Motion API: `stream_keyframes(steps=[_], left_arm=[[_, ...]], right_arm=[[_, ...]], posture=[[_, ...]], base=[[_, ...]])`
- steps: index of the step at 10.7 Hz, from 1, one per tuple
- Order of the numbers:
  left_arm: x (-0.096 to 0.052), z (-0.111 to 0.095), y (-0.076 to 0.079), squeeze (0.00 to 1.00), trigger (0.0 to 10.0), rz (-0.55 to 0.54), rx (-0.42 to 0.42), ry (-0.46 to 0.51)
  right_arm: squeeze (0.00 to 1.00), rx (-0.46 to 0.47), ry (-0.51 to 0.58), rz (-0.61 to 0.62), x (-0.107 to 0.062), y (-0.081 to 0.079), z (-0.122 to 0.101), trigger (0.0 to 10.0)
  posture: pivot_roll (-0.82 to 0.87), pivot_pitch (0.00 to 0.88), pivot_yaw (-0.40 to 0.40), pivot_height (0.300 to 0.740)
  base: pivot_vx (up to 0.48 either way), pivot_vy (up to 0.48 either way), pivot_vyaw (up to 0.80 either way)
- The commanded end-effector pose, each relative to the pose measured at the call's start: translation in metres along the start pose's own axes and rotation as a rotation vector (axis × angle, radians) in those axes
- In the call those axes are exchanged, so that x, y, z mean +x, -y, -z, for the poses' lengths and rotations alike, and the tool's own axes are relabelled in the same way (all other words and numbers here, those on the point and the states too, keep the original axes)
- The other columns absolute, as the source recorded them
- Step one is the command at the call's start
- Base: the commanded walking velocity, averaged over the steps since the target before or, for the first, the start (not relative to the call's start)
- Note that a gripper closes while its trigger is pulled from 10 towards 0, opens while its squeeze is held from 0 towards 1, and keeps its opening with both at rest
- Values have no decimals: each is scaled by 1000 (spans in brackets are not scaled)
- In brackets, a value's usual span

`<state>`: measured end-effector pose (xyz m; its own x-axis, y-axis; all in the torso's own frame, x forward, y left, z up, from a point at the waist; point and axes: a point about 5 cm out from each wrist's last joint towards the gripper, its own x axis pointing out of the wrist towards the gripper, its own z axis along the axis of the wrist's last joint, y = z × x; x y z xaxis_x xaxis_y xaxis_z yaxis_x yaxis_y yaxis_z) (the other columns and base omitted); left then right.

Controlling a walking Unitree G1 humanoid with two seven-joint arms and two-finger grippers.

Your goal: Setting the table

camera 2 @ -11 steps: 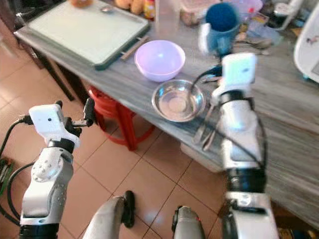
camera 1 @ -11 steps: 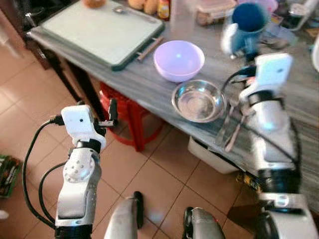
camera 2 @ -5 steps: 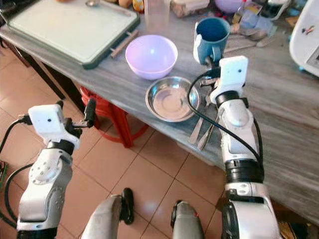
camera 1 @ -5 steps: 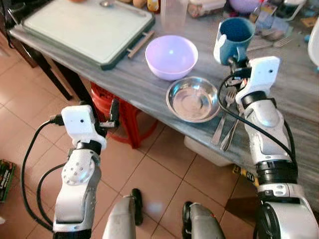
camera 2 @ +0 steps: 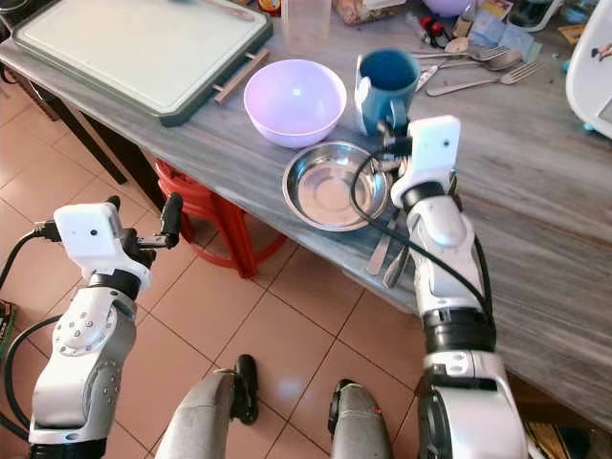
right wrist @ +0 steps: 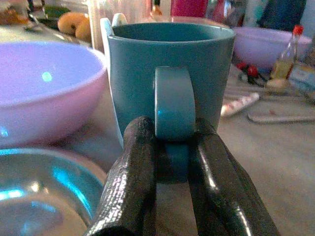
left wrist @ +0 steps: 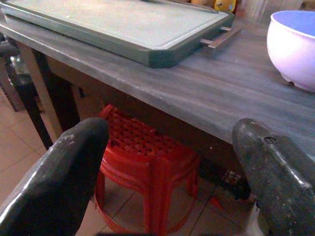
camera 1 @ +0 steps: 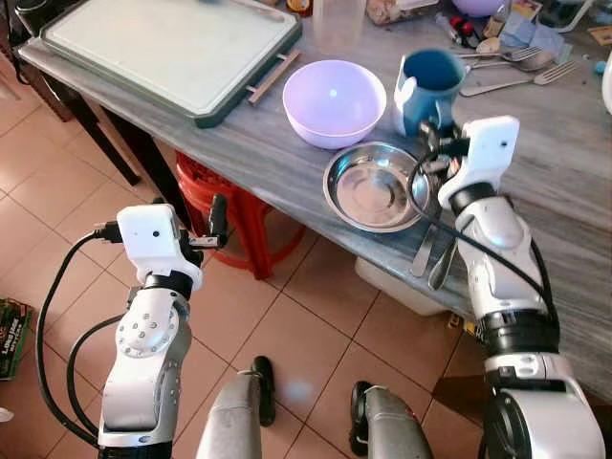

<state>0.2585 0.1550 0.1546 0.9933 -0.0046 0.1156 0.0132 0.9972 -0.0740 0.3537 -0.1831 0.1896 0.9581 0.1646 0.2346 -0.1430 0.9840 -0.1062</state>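
Right end effector (right wrist: 165, 162) clamped on the handle of the blue mug (camera 2: 387, 81), one black finger (right wrist: 130, 182) each side of the loop. Half a second back, mug tilted and lifted farther in from the tabletop's near edge; a second back, higher and blurred with motion. Now upright, down at tabletop (camera 2: 535, 191) level, just behind the steel bowl (camera 2: 335, 186) and just beside the lilac bowl (camera 2: 295, 98), near the near edge. Whether the base already rests on the wood cannot be told; probably touching or nearly so. Fork and spoon (camera 2: 387, 253) lying at the near edge beside the steel bowl, under the right forearm. Likely meaning: mug brought into the place setting, release the remaining step. Left end effector (left wrist: 167, 162) spread wide, idle off the near edge, above the red stool (camera 1: 244, 215). Green tray (camera 1: 167, 48) toward the far left corner.
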Motion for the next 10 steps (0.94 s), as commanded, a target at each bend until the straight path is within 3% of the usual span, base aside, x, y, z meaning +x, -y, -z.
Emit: stream_keyframes(steps=[1,5,6,7,10], left_arm=[[-1,-3,-1,0,10000,2,4,6],[0,-3,-1,0,10000,0,3,7],[1,-3,-1,0,10000,1,3,8],[1,-3,0,0,10000,1,1,10],[3,-5,0,0,10000,0,1,17]], right_arm=[[0,1,7,-2,-2,-1,-1,10000],[0,-9,-21,-19,-13,-2,6,10000],[737,-7,-23,-20,-13,-2,6,10000],[1000,-10,-20,-18,-13,-2,5,10000],[1000,-49,16,-11,-14,2,-6,10000]], posture=[[22,319,14,740],[19,317,11,740],[18,314,11,740],[19,310,12,740],[18,306,11,740]], base=[[0,0,0],[0,0,0],[0,0,0],[0,0,0],[0,0,0]])
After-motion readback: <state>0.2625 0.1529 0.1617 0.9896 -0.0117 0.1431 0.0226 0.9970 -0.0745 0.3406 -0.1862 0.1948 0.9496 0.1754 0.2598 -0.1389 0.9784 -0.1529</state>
